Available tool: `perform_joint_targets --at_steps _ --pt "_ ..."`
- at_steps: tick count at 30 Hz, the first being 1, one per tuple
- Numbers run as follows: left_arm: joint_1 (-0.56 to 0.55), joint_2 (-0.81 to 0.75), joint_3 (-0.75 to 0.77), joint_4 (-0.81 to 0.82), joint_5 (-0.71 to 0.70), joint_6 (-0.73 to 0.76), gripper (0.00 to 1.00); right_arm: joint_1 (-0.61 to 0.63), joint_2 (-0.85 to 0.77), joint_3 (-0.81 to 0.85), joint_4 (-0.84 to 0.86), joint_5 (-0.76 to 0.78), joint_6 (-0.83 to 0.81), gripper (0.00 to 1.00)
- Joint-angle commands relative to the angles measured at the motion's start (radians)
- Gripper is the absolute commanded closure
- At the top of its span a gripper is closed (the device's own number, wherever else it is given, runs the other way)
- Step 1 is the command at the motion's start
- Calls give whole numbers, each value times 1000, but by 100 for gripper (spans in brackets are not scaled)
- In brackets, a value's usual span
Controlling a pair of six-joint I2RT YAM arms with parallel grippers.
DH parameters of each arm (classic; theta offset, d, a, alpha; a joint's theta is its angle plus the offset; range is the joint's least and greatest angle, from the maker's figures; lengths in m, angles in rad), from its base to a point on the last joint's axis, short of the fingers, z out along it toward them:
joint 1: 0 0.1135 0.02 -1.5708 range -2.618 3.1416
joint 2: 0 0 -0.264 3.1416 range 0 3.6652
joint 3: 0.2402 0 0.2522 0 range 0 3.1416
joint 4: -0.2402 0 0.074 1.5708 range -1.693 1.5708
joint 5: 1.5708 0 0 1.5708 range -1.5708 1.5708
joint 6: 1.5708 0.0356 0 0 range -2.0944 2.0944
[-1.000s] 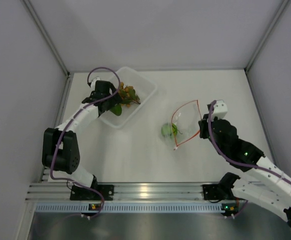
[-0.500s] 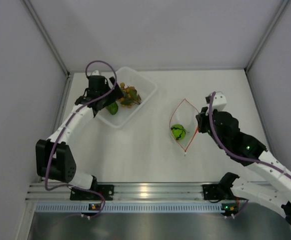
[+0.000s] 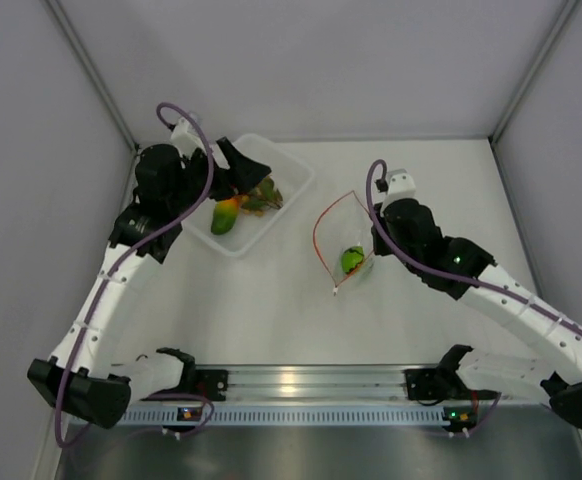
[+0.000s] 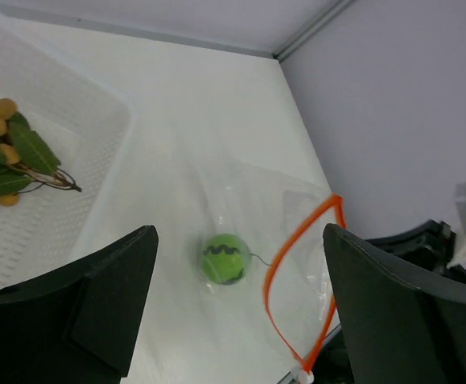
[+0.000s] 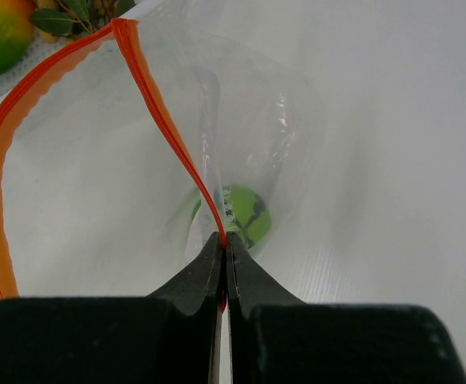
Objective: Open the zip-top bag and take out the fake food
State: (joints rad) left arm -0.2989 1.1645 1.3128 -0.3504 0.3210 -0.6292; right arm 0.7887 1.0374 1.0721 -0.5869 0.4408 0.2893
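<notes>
The jaws of the right gripper [image 5: 223, 240] pinch the zip strip [image 5: 165, 120] of the zip-top bag [image 3: 339, 235], which lies open mid-bench with the green ball [image 3: 352, 261] inside. The left gripper [image 4: 239, 236], jaws spread, hangs by the tray [image 3: 283, 163] at far left. It should enter the mouth slowly while the right holds firm.

This looks like a robotics lab test cell, though the view stops at the enclosure: a white desk [image 3: 271, 310] boxed in by plain grey panels [image 3: 321, 60] with metal corner posts [image 3: 91, 75], and a left arm [image 3: 118, 268] and right arm [image 3: 501, 297] bolted to an aluminium rail [image 3: 311, 382] along its near edge.
</notes>
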Motion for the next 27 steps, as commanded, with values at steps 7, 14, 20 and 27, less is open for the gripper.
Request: perform_joint_targets --at_steps 7,14,20,27 --pt "-347 -49 26 129 -102 -13 33 24 50 84 93 -19 71 100" --pt "-512 87 19 192 -210 -20 48 34 66 129 75 -2 60 100" --pt "-592 184 -21 267 -289 -29 71 35 41 135 75 7 51 100" --pt "-634 293 -40 318 -419 -27 84 34 7 111 87 1 71 100"
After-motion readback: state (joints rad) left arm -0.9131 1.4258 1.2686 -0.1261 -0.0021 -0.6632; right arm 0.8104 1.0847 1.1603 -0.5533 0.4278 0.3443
